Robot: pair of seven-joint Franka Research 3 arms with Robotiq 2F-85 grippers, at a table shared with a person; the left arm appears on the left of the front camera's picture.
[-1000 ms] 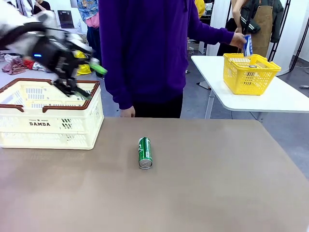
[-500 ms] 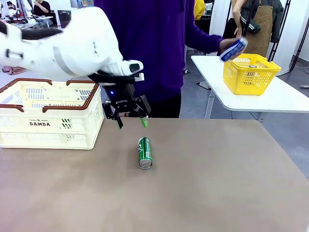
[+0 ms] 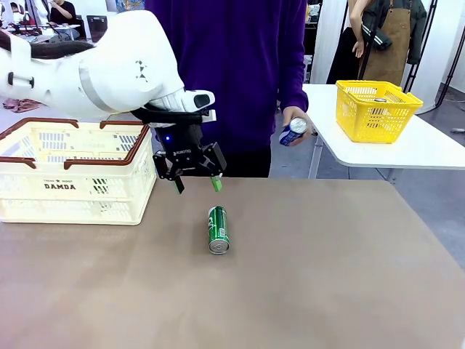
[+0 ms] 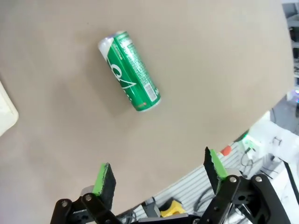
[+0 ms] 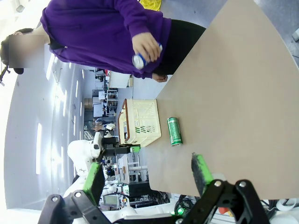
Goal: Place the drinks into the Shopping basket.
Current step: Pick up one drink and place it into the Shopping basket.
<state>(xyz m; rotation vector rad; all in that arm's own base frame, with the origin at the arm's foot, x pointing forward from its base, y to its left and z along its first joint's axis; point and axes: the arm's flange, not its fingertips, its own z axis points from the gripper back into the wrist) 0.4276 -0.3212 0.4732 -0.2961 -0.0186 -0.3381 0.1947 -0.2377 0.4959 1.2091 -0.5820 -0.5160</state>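
In the centre of the front view the left gripper (image 3: 197, 185) hangs spread and empty, just above the slim green metal can (image 3: 218, 230) lying on its side. The cream slatted plastic basket with brown rim (image 3: 43, 185) stands at left. A person's hand (image 3: 299, 121) holds a blue can (image 3: 291, 133). The right gripper (image 5: 148, 173) is spread too.

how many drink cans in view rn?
2. A green can lies on the table near its middle; a blue can is in the person's hand. More may be hidden inside the Shopping basket or yellow basket.
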